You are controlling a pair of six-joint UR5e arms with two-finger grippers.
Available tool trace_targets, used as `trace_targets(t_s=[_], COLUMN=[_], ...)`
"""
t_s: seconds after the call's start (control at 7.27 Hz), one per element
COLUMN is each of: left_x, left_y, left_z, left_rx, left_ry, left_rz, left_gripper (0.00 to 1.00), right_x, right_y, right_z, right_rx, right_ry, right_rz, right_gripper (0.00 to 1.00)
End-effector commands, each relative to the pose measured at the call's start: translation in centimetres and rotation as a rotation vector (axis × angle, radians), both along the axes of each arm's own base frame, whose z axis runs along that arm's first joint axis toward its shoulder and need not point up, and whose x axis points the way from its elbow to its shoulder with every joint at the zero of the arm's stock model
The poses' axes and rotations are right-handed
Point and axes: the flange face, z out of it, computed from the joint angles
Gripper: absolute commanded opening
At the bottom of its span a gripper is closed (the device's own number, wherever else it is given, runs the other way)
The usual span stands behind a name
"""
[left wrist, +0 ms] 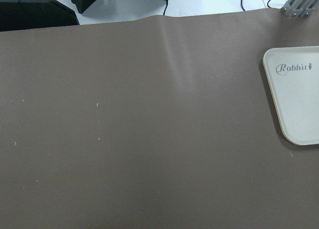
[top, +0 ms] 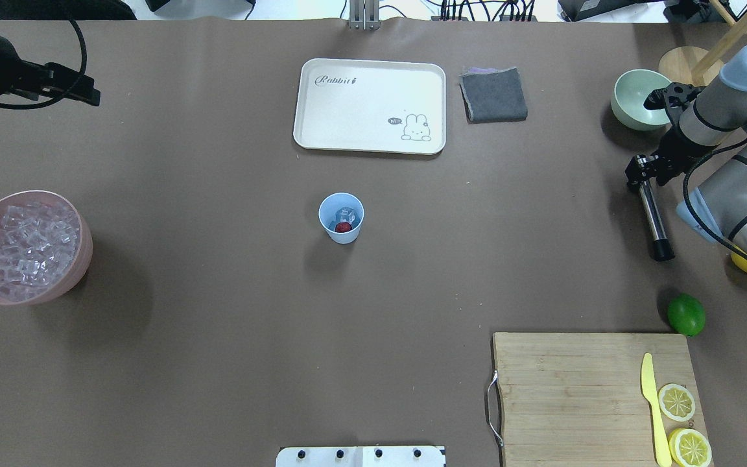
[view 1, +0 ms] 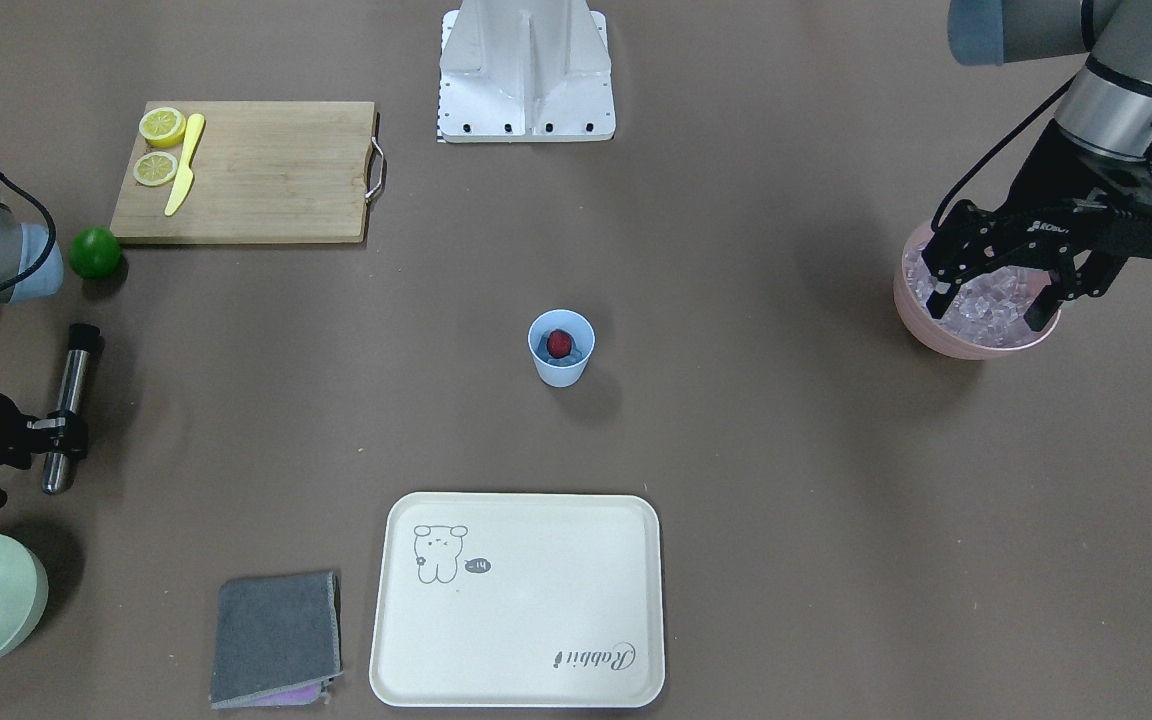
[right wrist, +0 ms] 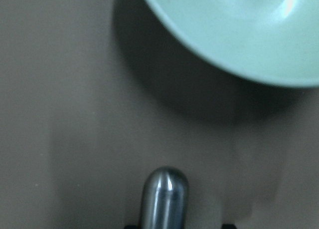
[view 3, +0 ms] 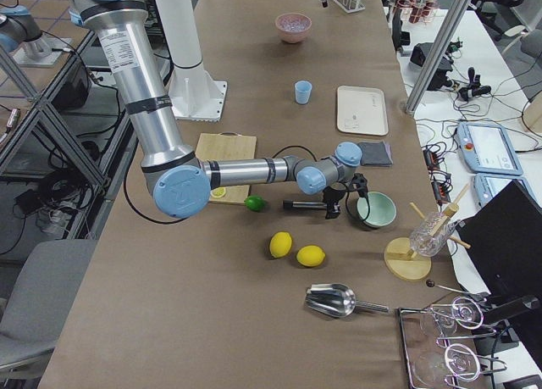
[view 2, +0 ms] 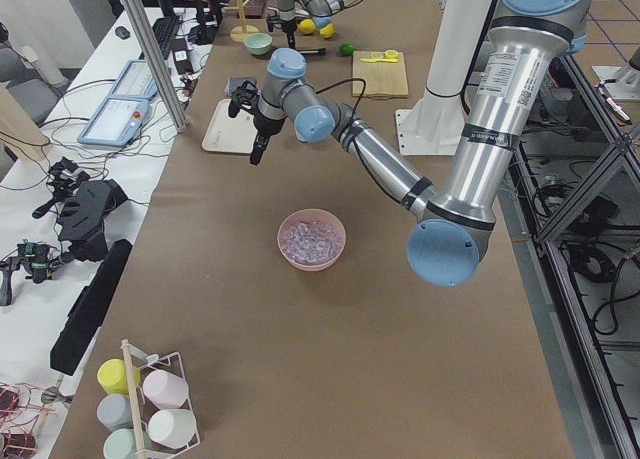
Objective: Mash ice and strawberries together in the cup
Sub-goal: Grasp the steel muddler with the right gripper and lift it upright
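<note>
Blue cup (view 1: 561, 370) mid-table, left gripper (view 1: 1001, 298) wide and far, right gripper (view 1: 56, 432) clamping muddler (view 1: 72, 385)

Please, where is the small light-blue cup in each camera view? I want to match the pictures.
Front-facing: cup at centre, above the cream tray.
Overhead: cup at centre, below the tray.
Exterior left: cup not visible; the left arm may cover it.
Exterior right: cup far, upper middle, left of the tray.
Left wrist: not in it.
Right wrist: not in it.
Shared landmark: the tray, in all but the right wrist view.
</note>
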Motion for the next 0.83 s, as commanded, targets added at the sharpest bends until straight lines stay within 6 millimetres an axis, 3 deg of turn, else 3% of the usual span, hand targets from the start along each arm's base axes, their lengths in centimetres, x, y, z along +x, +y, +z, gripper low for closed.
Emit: trace_targets(t_s=[0.0, 0.41, 0.55, 0.69], left_x=[0.0, -0.1, -0.1, -0.2], left_y=[0.0, -0.2, -0.2, -0.1], left_z=[0.1, 0.3, 0.3, 0.1], left_rx=[-0.002, 0.007, 0.007, 0.01], left_ry=[-0.001, -0.021, -0.021, -0.018], left_rz=[0.0, -0.026, -0.026, -0.027], left_gripper=[0.98, 0.98, 0.98, 0.98], right_x=[-0.1, -0.2, 0.5, 2.7], right_y=[-0.1, -0.3, -0.7, -2.2], right_z=[-1.2, -3.9, -5.6, -8.0], right_rx=[0.022, 0.061, 0.083, 0.097], right_ry=[-0.019, -0.04, -0.051, -0.067], right_rz=[-0.002, 0.003, 0.016, 0.053], right_gripper=[0.0, 0.0, 0.0, 0.0])
